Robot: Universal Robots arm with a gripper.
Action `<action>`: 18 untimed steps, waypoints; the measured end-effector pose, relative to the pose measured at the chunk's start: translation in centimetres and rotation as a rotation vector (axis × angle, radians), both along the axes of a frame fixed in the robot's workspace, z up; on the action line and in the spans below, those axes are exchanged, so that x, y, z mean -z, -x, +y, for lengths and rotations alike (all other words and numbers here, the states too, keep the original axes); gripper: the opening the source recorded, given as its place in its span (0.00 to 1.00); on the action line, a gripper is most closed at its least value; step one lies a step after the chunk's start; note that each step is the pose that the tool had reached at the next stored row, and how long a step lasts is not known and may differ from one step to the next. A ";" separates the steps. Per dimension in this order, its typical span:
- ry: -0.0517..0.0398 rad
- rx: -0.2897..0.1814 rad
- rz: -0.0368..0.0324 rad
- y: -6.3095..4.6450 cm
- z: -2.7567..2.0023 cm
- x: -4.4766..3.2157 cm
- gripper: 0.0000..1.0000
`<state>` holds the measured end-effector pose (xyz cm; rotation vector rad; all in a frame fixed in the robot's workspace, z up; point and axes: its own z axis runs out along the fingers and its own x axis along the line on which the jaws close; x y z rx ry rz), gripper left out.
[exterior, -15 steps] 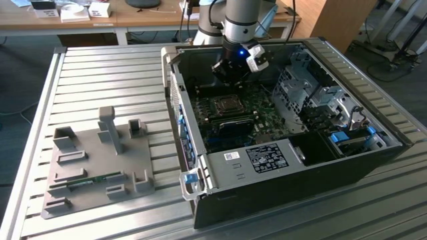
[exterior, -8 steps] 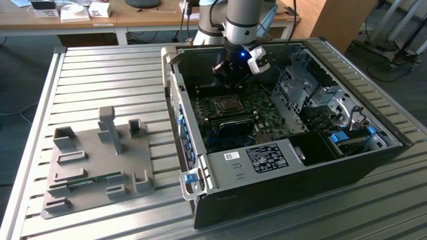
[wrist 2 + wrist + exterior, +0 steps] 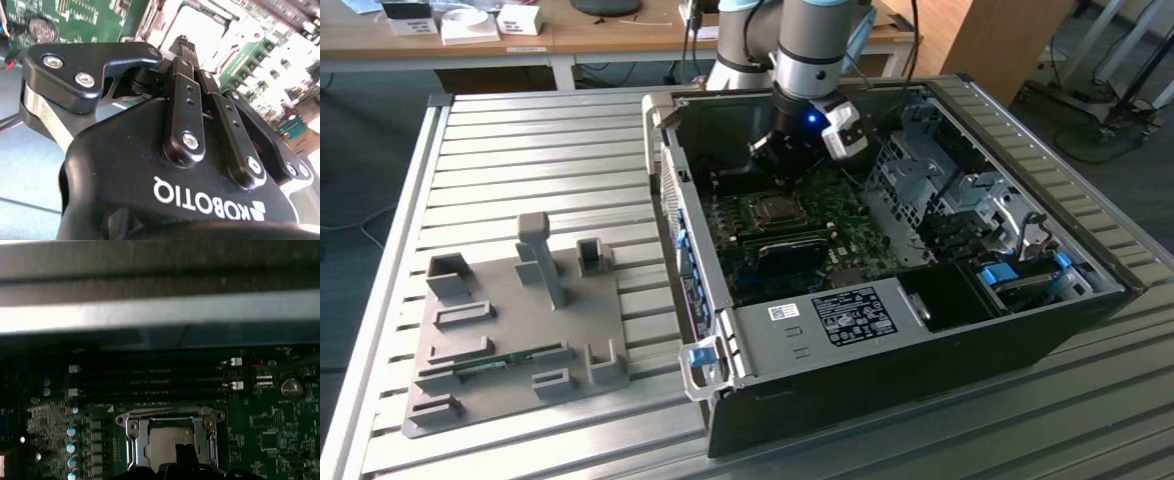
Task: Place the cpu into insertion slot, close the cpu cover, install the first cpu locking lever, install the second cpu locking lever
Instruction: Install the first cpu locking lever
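Open black computer case (image 3: 881, 390) lies on its side, centre-right of the exterior view, on a slatted metal table (image 3: 520, 150); green motherboard (image 3: 854, 240) inside, drive cage (image 3: 947, 190) at the case's right, labelled silver bracket (image 3: 834, 315) at lower centre. Grey fixture plate (image 3: 507, 330) with upright blocks sits lower left on the table, a green memory stick (image 3: 500, 362) lying in one of its holders. Wooden desk (image 3: 587, 35) along the top edge with small white boxes (image 3: 467, 25); first wrist view shows long black memory slots (image 3: 150, 380) mid-frame and a coin cell battery (image 3: 291, 387) at right.
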<state>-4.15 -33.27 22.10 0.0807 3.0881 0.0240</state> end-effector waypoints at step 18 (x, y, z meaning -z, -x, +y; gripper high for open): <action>0.0162 0.000 0.0000 1.2 -0.38 0.16 0.10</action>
